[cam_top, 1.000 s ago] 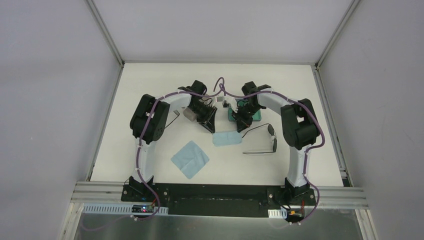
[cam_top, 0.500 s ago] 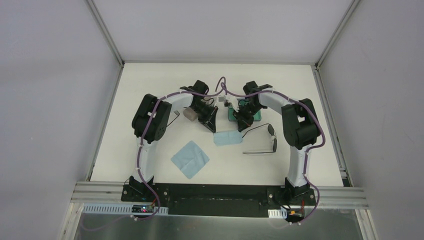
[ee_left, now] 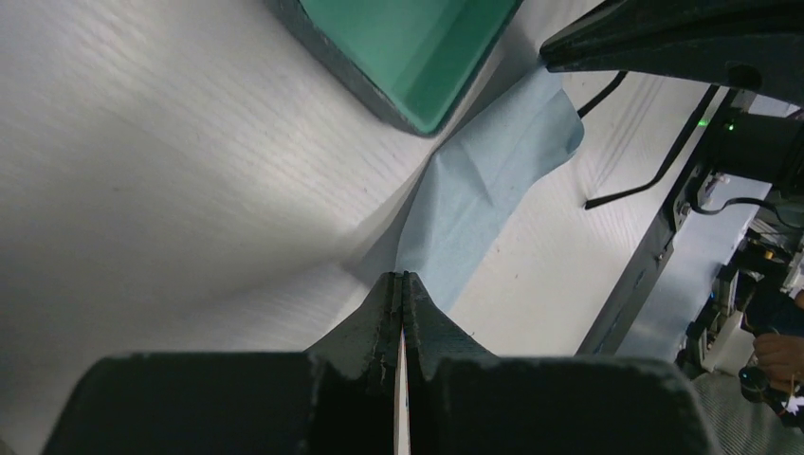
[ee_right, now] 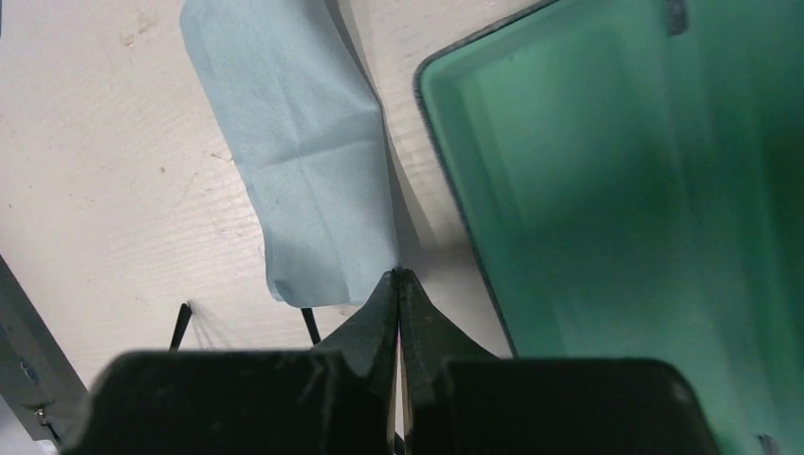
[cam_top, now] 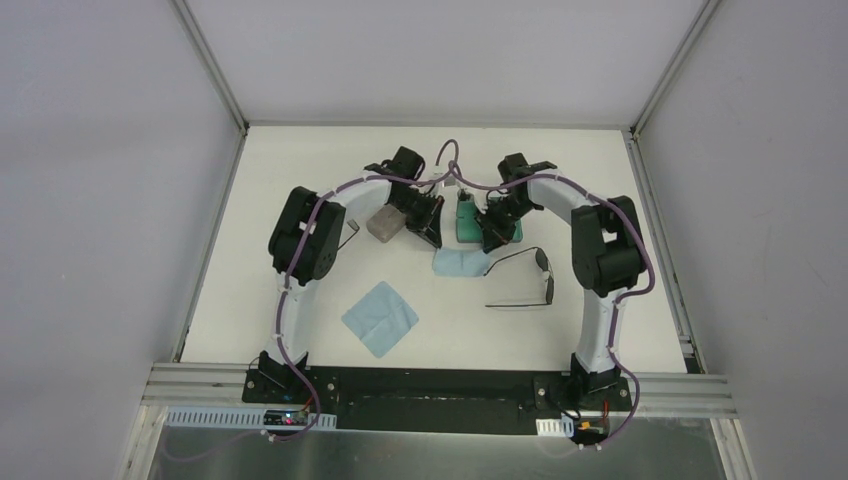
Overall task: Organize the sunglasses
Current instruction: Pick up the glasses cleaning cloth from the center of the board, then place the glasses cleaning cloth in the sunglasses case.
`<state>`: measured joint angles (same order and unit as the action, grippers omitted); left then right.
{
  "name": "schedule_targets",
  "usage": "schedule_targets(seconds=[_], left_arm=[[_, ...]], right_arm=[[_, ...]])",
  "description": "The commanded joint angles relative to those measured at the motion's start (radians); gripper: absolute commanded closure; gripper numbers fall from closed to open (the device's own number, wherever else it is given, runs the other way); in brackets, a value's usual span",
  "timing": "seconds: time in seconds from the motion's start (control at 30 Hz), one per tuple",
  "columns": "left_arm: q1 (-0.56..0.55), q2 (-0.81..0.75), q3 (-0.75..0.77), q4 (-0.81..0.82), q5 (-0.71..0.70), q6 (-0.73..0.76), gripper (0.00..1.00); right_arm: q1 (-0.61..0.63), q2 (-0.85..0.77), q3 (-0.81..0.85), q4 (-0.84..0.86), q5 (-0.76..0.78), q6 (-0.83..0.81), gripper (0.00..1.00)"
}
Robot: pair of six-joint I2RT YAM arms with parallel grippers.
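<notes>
Top external view: on the worktop (cam_top: 300,180), the green case (cam_top: 466,222) sits at 12 o'clock of the blue cloth (cam_top: 455,264), sunglasses (cam_top: 528,280) at 4 o'clock. The left claw (ee_left: 402,284) and right claw (ee_right: 396,277), fully closed, pinch the cloth's edges; it may slip or snag the sunglasses.

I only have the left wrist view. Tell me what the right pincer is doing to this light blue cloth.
Observer: The right pincer is shut on a corner of the light blue square cloth, beside the open green oblong case.
Operator: Locate the sunglasses.
Observer: One black wire-framed pair of sunglasses lies unfolded, nearer and to the right of the case.
Operator: Report anything else.
Observer: A second light blue cloth lies flat, nearer and to the left of the first.
</notes>
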<state>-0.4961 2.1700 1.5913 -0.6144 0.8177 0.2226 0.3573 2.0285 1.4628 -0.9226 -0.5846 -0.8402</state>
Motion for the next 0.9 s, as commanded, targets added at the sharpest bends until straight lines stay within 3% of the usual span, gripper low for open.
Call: schedule_targets(seconds=[0.0,0.63,0.87], left_arm=[[-0.022,0.019,0.075,0.093,-0.036,-0.039,1.00],[-0.079,0.075,0.190,0.171,-0.130,-0.134,1.00],[-0.114,0.093,0.230,0.212,-0.230,-0.177,1.00]], right_arm=[[-0.021,-0.022,0.061,-0.022,0.002,-0.013,1.00],[-0.120,0.001,0.176,-0.108,0.067,-0.058,1.00],[-0.141,0.011,0.192,-0.092,0.112,-0.038,1.00]])
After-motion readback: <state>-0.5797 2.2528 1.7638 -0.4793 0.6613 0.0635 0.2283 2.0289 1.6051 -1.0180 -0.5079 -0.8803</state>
